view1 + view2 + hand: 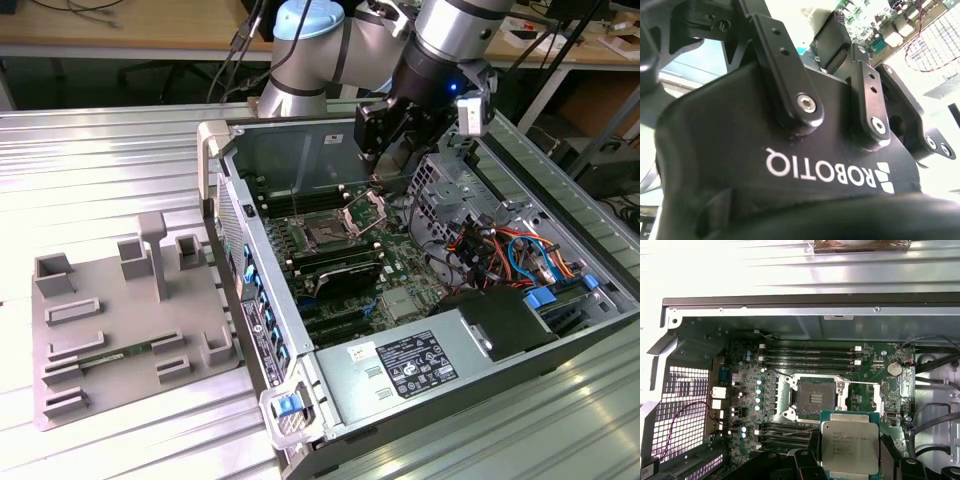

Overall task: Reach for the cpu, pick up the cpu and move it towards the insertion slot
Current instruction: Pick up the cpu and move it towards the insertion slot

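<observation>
Arm (330,50): reaches in from the far side and bends down over the open computer case (420,270) lying on the ribbed metal bench (100,170). Pincer (385,135): hangs above the motherboard (350,260), pinching the cpu (849,442) at its edges. Insertion slot (815,399): bracket open, socket bare, just beside the held cpu in the first wrist view. Grey tray (130,320): on the bench beside the case.

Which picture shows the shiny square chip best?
The first wrist view: the chip faces the camera, held in the tool just short of the open socket. In the exterior view the tool hides it. The second wrist view has the tool's black body.
</observation>
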`<state>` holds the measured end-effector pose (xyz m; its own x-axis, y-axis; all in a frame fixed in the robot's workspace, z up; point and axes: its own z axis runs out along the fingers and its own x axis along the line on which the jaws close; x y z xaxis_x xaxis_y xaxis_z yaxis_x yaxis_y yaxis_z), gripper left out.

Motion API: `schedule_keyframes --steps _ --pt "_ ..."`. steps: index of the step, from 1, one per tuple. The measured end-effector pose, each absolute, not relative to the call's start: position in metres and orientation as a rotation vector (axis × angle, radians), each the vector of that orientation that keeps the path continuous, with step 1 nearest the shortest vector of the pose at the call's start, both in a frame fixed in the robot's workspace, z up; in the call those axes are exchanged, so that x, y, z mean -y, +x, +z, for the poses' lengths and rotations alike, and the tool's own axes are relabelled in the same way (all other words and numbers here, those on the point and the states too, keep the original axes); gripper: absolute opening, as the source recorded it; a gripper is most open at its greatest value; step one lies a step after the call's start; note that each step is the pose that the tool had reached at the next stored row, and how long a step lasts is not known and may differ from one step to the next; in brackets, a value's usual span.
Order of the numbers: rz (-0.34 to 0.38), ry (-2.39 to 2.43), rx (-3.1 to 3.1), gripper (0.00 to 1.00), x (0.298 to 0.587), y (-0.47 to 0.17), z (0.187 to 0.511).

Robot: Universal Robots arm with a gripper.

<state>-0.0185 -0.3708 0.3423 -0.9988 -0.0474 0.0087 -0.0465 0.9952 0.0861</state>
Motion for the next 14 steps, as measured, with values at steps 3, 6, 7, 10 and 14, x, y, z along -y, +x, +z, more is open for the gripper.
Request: schedule_keyframes --steps 3,6,7,10,14 --pt "-0.135 0.074 3.127 0.55 0.3706 -0.0185 0.3422" --pt "-0.135 0.074 3.127 0.55 0.3706 -0.0185 0.3422" --pt "-0.135 0.074 3.127 0.55 0.3706 -0.0185 0.3422" --pt "-0.135 0.074 3.127 0.55 0.3705 -0.0185 0.3422" --pt "-0.135 0.074 3.127 0.55 0.3705 -0.0185 0.3422"
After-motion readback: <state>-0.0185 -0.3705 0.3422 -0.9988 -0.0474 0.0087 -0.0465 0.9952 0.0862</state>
